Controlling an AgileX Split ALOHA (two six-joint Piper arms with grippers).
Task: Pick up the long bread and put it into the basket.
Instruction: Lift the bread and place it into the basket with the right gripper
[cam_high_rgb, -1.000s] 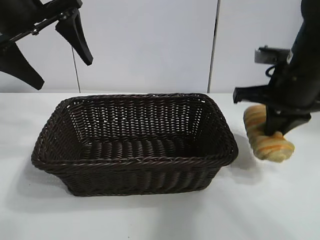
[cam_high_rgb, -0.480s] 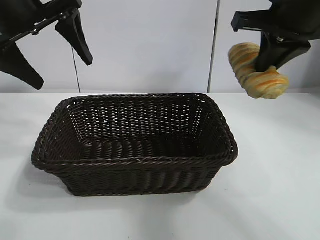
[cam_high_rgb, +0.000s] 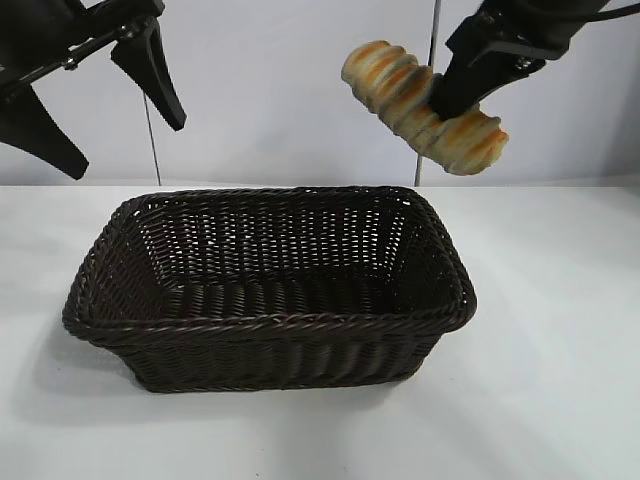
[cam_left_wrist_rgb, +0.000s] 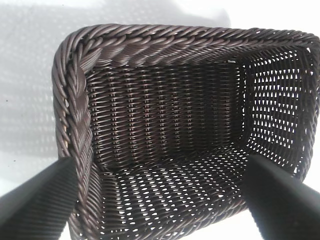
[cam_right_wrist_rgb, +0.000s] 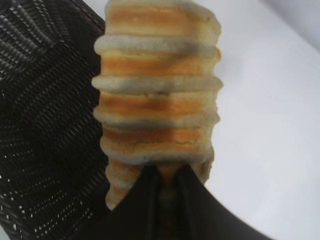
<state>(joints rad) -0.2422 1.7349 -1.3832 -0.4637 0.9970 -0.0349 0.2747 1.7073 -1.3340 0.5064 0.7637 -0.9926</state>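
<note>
The long bread (cam_high_rgb: 400, 95), golden-tan with orange-brown and cream ridges, hangs in the air above the basket's right end, tilted down to the right. My right gripper (cam_high_rgb: 450, 105) is shut on it near its right end. In the right wrist view the bread (cam_right_wrist_rgb: 157, 95) sticks out from between the two dark fingers (cam_right_wrist_rgb: 145, 200). The dark brown wicker basket (cam_high_rgb: 270, 325) stands empty on the white table. My left gripper (cam_high_rgb: 110, 110) is open, parked high at the upper left above the basket's left end (cam_left_wrist_rgb: 75, 115).
White table (cam_high_rgb: 560, 380) around the basket. A grey wall with a vertical seam (cam_high_rgb: 428, 90) stands behind.
My right gripper lifted the bread off the table at the basket's right, then carried it up and left to above the basket's right end. The left arm has not moved.
</note>
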